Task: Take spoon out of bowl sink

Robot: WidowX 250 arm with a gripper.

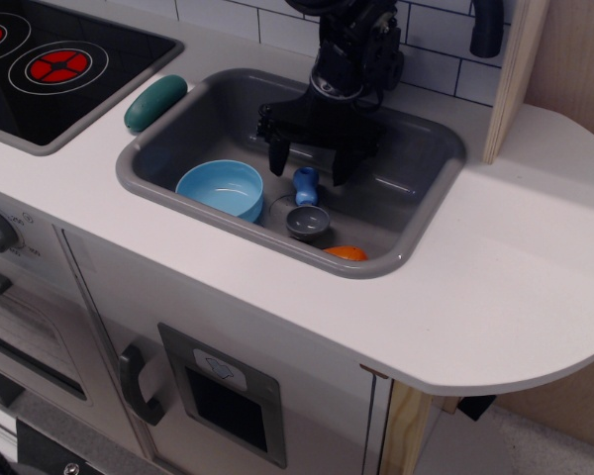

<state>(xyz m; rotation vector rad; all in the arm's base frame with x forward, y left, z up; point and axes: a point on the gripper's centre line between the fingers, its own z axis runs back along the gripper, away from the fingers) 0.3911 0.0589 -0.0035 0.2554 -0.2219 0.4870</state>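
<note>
The spoon [306, 203] lies on the floor of the grey sink [416, 213], its blue handle pointing back and its grey cup toward the front. It is outside the light-blue bowl [220, 189], which sits empty at the sink's front left. My black gripper [310, 160] hangs just above the spoon's handle with its fingers spread apart on either side of it. It holds nothing.
An orange piece [346, 253] lies at the sink's front wall, right of the spoon. A dark green piece [155, 102] rests on the white counter left of the sink, beside the black stovetop [59, 69]. A black faucet [486, 27] and a wooden post stand at the back right.
</note>
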